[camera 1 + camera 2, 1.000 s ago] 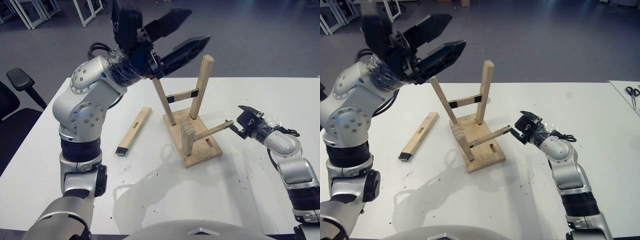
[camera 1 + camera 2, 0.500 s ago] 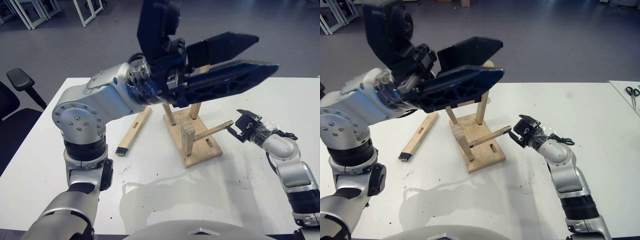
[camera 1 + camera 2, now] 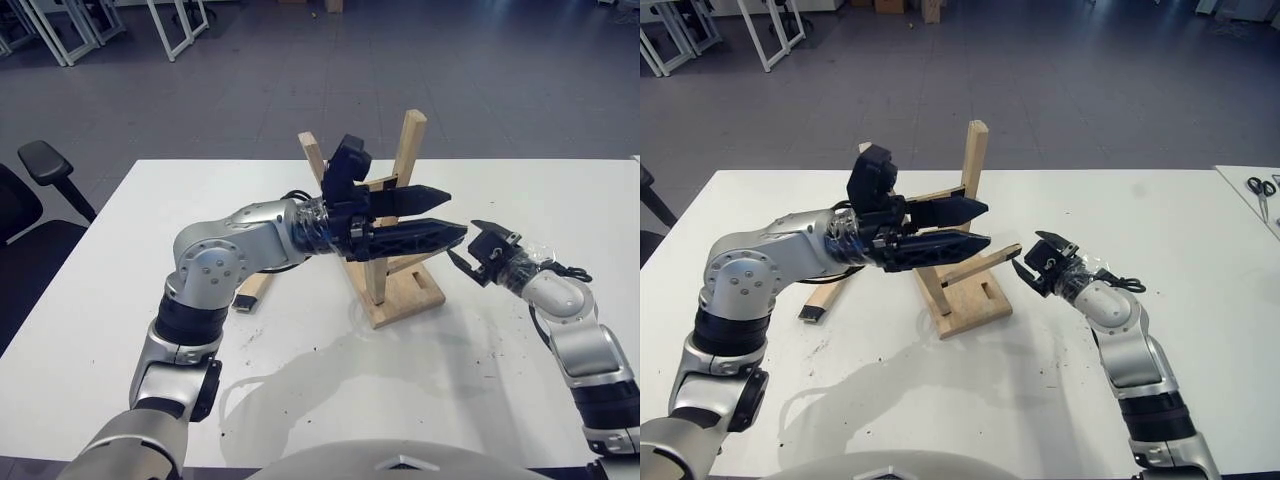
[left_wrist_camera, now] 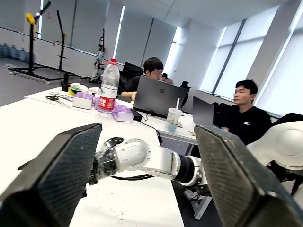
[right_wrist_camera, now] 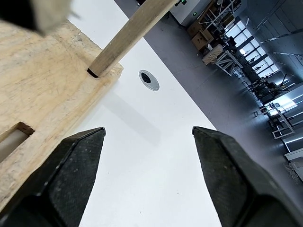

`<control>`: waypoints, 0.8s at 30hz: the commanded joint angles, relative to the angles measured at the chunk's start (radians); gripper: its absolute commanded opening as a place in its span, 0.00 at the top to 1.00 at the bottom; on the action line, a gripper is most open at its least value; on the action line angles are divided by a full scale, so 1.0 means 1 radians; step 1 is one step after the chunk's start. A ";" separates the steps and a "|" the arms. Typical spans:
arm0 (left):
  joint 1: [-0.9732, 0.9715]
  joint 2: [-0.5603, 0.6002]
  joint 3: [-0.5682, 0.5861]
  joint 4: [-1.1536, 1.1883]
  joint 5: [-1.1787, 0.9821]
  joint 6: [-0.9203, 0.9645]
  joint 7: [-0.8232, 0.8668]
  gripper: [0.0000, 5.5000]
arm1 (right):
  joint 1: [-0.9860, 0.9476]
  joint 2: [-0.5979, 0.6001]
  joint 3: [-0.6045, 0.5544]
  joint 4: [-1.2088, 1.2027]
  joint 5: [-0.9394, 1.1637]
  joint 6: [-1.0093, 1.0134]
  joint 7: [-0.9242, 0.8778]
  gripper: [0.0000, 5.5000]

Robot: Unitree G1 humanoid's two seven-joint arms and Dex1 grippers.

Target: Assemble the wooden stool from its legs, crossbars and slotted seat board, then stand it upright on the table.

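The partly built stool lies seat-down on the white table. Its slotted seat board (image 3: 412,296) carries two tall legs (image 3: 411,140) joined by a crossbar, plus a short front leg (image 3: 375,282). A slanted crossbar (image 3: 985,262) points at my right gripper (image 3: 1028,263), which is open just off its free end. My left gripper (image 3: 446,216) is open and reaches over the stool, fingers well above the slanted crossbar and holding nothing. A loose leg (image 3: 818,300) lies flat on the table, partly hidden by my left arm. In the right wrist view the seat board (image 5: 38,118) sits beside a peg-like bar (image 5: 128,33).
The table edge runs close behind the stool, with open floor beyond. Scissors (image 3: 1262,185) lie on a separate table at the far right. A black chair (image 3: 40,160) stands off the table's left side. Bare tabletop lies in front of the stool.
My left arm has swung down from high near the camera and now stretches across the stool, gripper still open. The right gripper has stayed by the crossbar end.
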 commanded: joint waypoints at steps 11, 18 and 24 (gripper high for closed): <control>-0.239 0.031 0.298 -0.048 0.107 -0.156 0.100 0.34 | 0.040 -0.011 0.003 0.077 -0.007 -0.020 -0.002 0.38; 0.395 0.184 0.409 -0.138 0.523 -0.313 0.203 0.34 | 0.108 -0.012 0.013 0.070 0.010 -0.053 0.027 0.38; 0.756 0.022 0.309 -0.049 0.817 -0.531 0.357 0.34 | 0.102 0.005 0.022 0.083 0.015 -0.056 0.033 0.38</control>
